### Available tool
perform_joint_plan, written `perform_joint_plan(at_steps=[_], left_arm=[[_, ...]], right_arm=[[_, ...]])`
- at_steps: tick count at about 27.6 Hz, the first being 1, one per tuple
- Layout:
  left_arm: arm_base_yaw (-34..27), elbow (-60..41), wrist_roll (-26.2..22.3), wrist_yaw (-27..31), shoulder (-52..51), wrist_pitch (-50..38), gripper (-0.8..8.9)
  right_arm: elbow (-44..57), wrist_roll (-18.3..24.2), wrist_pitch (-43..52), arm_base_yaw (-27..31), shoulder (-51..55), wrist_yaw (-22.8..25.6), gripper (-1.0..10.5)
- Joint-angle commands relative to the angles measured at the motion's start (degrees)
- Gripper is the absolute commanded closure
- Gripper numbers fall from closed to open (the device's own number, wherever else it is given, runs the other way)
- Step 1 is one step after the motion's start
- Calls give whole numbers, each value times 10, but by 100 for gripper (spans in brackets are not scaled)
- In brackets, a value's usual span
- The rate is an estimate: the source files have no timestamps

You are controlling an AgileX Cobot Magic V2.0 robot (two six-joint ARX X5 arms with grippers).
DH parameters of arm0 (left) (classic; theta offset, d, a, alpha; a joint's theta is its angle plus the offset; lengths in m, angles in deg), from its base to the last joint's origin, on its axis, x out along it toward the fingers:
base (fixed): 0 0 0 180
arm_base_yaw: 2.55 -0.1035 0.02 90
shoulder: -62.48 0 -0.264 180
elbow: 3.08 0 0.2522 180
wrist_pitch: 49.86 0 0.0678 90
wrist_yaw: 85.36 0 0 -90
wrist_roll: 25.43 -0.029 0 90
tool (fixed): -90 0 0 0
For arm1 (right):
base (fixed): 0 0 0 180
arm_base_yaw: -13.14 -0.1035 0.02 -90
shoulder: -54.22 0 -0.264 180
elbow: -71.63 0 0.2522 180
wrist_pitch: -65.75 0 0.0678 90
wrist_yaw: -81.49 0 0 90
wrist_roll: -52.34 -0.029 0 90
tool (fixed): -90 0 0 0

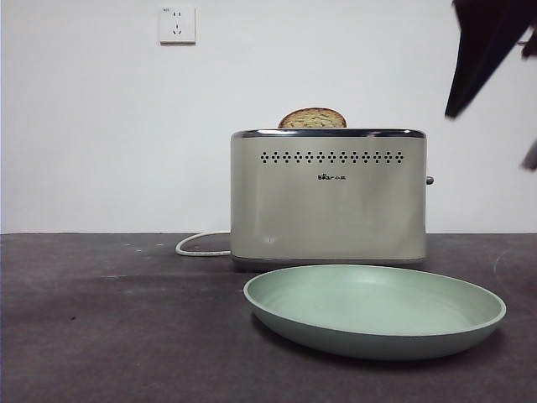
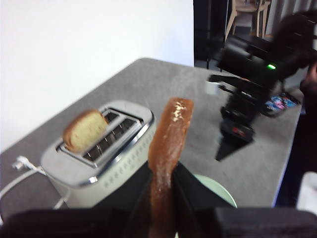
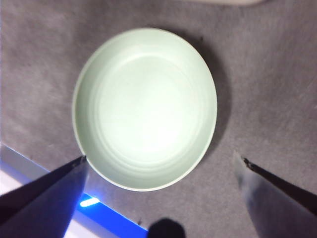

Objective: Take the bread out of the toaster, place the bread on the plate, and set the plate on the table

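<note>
**Holding a slice aloft while the plate sits bare**

Gripping the bread edge-on between its two black jaws, the left gripper hangs well above the surface, with the brown crust rising straight out from between the jaws. Below and to one side of that gripper stands the toaster; one of its slots carries a second slice that pokes up past the chrome rim, and the other slot looks empty. A white cord trails from the toaster's far end.

Directly beneath the right gripper lies the plate, pale mint-green and round, with nothing in it. That gripper hovers above it with its jaws spread wide, touching nothing. In the front view the plate rests on the surface just ahead of the toaster, and a dark arm shows in the upper corner. A wall socket sits high on the white wall behind.
</note>
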Motion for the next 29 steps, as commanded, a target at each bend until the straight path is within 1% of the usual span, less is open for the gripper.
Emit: perform_joint_plan(at_steps=[1,3,6,10,13,18,20,25,26,29], left_arm=[[8,-53,21,3,-31,-8,819],[12,-87,33,4,-52,-12,819],[19,-150,55,4,-91,-33,819],[29,-225,105,3,-142,-60,819],[36,-257,118,4,-167,-64,819],[46,-266,132,2,-173,-66,819],[52,-266,132,2,-173,-68,819],[55,-266,134,3,-173,-68,820],[55,-266,134,2,-173,-68,820],[55,-266,139,2,-173,-68,820]], right_arm=[[0,7,12,-1,-29,0,453],[5,7,25,-1,-45,0,469],[22,7,49,-1,-67,0,547],[53,7,85,-1,-91,0,547],[78,7,116,-1,-105,0,547],[99,-2,158,-1,-128,0,559],[106,-2,170,-1,-146,-1,670],[108,-2,187,-3,-186,-3,680],[108,-2,191,-5,-190,-2,730],[108,-2,203,-5,-191,-3,952]])
